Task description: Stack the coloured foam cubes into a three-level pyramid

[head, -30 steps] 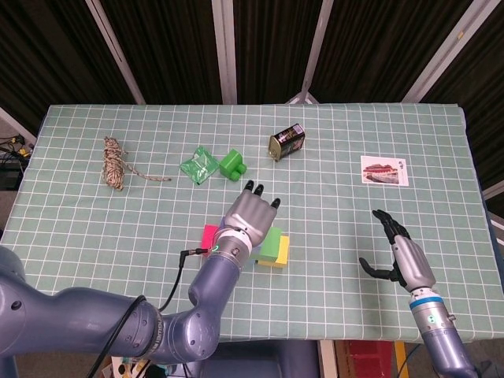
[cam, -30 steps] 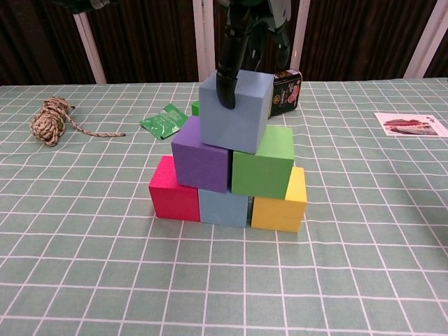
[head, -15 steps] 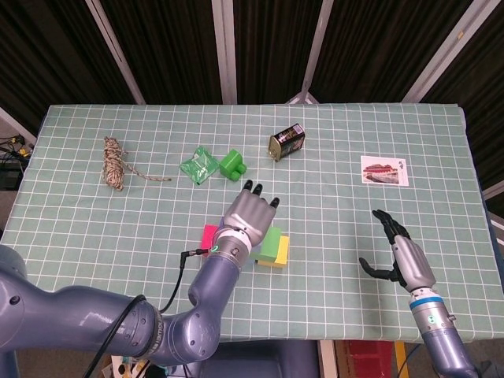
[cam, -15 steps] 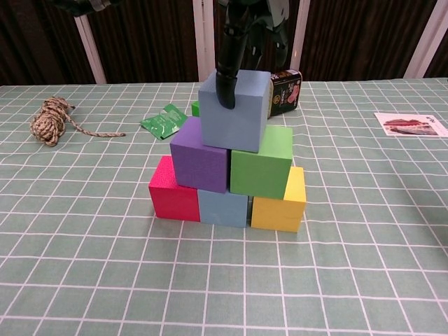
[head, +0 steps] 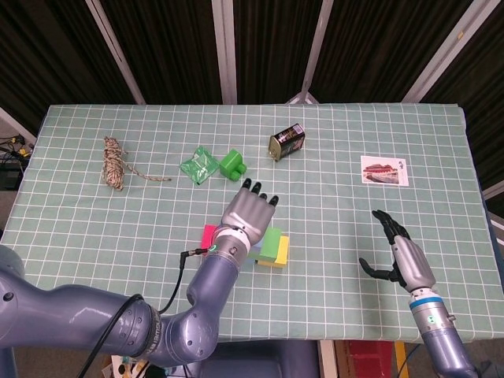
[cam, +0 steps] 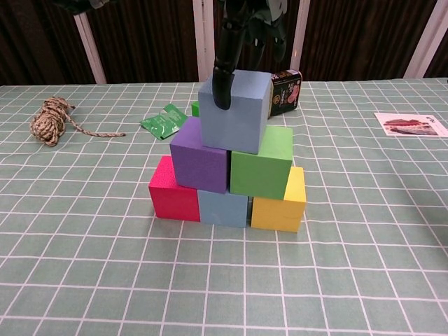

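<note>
Grey-blue top cube (cam: 234, 110) sits under the left robot hand (head: 249, 211), whose fingers (cam: 223, 89) seemingly grip it from above. Below it: purple cube (cam: 200, 164), green cube (cam: 262, 170), then red, blue, yellow. The right robot hand (head: 396, 253) hangs open, well apart.

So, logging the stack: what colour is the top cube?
Blue top cube; the chest view shows it best.
</note>
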Controlling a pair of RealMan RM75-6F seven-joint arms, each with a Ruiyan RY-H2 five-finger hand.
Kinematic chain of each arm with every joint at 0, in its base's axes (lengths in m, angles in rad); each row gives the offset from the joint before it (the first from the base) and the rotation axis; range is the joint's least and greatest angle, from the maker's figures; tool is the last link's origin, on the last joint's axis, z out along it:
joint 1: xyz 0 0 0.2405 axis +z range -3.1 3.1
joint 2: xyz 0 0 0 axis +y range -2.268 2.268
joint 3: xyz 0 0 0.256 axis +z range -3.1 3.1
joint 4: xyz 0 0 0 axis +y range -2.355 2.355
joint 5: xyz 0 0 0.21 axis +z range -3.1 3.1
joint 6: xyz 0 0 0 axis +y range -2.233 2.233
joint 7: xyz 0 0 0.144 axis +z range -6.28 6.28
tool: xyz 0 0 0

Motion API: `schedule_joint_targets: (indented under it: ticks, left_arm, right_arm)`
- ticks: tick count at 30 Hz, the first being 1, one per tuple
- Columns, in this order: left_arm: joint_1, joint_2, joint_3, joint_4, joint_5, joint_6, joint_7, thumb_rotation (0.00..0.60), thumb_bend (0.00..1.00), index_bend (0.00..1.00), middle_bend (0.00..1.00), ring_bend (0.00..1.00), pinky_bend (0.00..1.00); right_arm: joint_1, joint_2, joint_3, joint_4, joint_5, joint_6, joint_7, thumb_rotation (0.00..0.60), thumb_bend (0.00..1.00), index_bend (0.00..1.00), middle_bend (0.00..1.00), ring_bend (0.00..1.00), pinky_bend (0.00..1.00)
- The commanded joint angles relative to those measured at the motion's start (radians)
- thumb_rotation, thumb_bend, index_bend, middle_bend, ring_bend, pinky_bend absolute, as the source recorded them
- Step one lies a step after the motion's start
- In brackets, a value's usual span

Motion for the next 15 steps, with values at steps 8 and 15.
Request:
schedule_joint_targets:
  ticks: [8,15]
  left_arm:
    - [0.037,0.025,-0.038,-0.019,0.029,0.011,-0.025,0.6,0.13,0.0,0.03,0.0,0.0]
    - [0.123,0.108,-0.072,-0.074,0.135,0.015,-0.126,0.6,0.1,0.0,0.01,0.0,0.0]
  right_arm:
    - [0.0,0.002,0.002,0.001,0.002,0.001,0.001,0.6,0.35,0.0,0.0,0.0,0.0]
    - [0.001,0.003,0.005,0.009,0.01,0.0,0.004,0.6,0.35,0.0,0.0,0.0,0.0]
